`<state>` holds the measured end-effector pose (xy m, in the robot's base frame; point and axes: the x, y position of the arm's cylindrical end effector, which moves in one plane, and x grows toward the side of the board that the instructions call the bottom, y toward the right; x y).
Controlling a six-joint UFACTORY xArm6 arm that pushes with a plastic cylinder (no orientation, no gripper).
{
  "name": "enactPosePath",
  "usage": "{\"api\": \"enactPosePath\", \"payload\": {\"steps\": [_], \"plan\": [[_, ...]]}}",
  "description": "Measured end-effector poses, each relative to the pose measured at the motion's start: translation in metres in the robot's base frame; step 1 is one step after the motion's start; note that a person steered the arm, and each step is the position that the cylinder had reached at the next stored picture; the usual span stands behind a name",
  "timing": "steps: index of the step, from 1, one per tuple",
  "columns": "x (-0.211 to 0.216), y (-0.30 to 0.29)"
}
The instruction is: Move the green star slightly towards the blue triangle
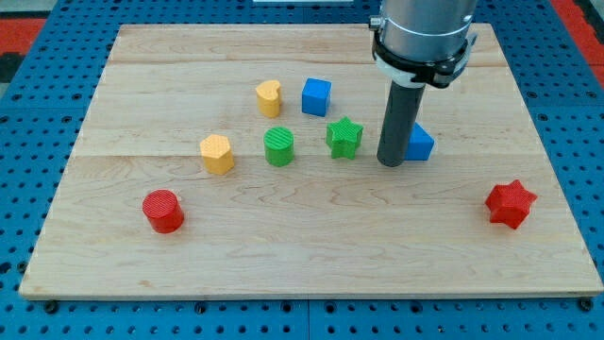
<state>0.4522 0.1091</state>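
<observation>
Green star (344,137) right of frame centre on desk (311,255). Tool: bare rod, no jaws; my tip (391,162) between star and blue triangle (419,144), hiding triangle's left. Star likely light, rigid, slides easily, may spin; push left flank centrally.

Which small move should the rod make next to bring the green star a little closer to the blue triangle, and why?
Probably go around to the view's left of the green star. My tip now stands between the star and the blue triangle, so it would push the star away from the triangle.
</observation>
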Motion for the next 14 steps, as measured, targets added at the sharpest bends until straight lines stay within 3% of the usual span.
{"api": "enactPosePath", "payload": {"steps": [1,2,4,6,9,10,11,13,14], "plan": [[-0.002,0.011],[-0.009,-0.035],[-0.058,-0.023],[-0.066,-0.084],[-0.006,-0.026],[0.086,-0.031],[0.110,-0.103],[0.039,-0.135],[0.024,-0.139]]}}
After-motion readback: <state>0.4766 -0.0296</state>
